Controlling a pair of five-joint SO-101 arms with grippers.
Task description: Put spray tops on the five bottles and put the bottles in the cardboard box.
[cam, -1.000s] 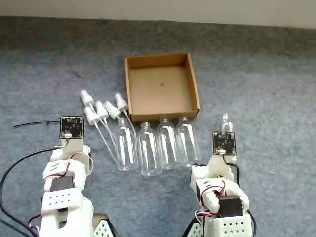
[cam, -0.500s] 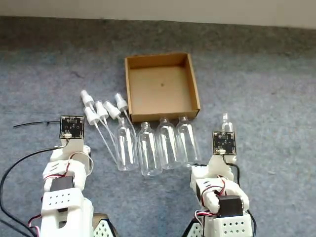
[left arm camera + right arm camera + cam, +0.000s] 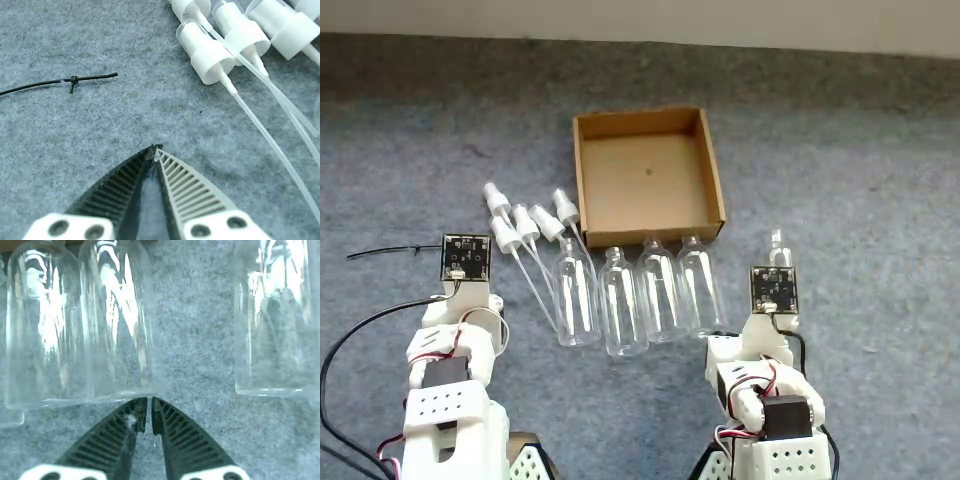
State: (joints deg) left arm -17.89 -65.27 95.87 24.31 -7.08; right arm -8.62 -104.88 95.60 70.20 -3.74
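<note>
Several clear bottles (image 3: 640, 290) lie side by side on the grey carpet just in front of the open cardboard box (image 3: 648, 176); one more bottle (image 3: 779, 250) lies apart, partly under the right arm's wrist. Several white spray tops (image 3: 525, 225) with long tubes lie left of the box. My left gripper (image 3: 154, 148) is shut and empty, its tips on the carpet short of the spray tops (image 3: 210, 50). My right gripper (image 3: 144, 412) is shut and empty, just short of the bottle bases (image 3: 117, 325), with the lone bottle (image 3: 272, 315) beside it.
A black cable tie (image 3: 60, 82) lies on the carpet near the left gripper, seen also as a black cable tie (image 3: 390, 251) left of the left arm. Open carpet (image 3: 860, 150) lies right of the box.
</note>
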